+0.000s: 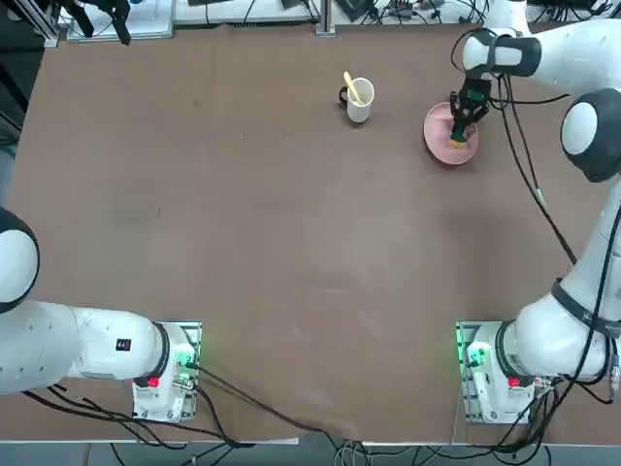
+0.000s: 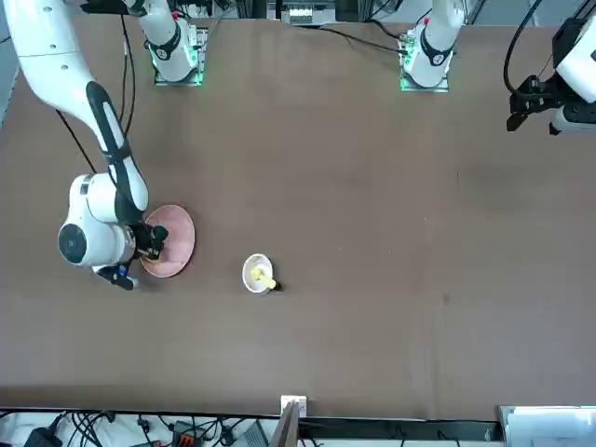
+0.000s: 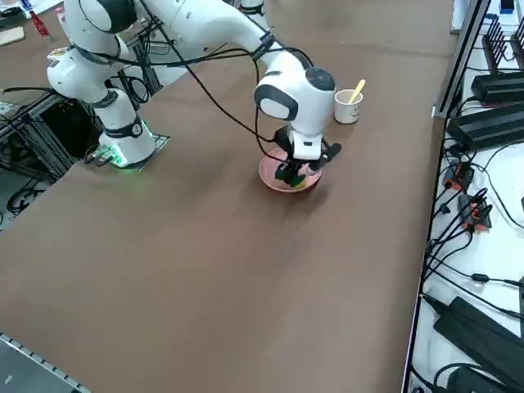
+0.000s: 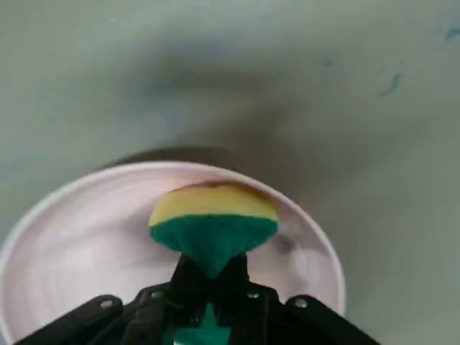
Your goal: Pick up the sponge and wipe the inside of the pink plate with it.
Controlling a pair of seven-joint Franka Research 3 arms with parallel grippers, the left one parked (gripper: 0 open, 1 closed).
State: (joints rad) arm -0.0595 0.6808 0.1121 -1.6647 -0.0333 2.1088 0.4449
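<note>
The brown table (image 1: 252,243) carries the work. On it, seen from overhead with twelve o'clock farthest from the arm bases, the pink plate (image 1: 436,132) lies toward one o'clock, and the white mug (image 1: 357,109) stands at the plate's ten o'clock, well apart. Over the plate, the right gripper (image 4: 212,277) is clamped on the sponge (image 4: 213,228), pinching its middle so the ends flare. The sponge is inside the rim, yellow layer outermost. Wiping seems the step in hand: light, even pressure and slow arcs should serve, easing off near the rim lest the plate slide or tip.
</note>
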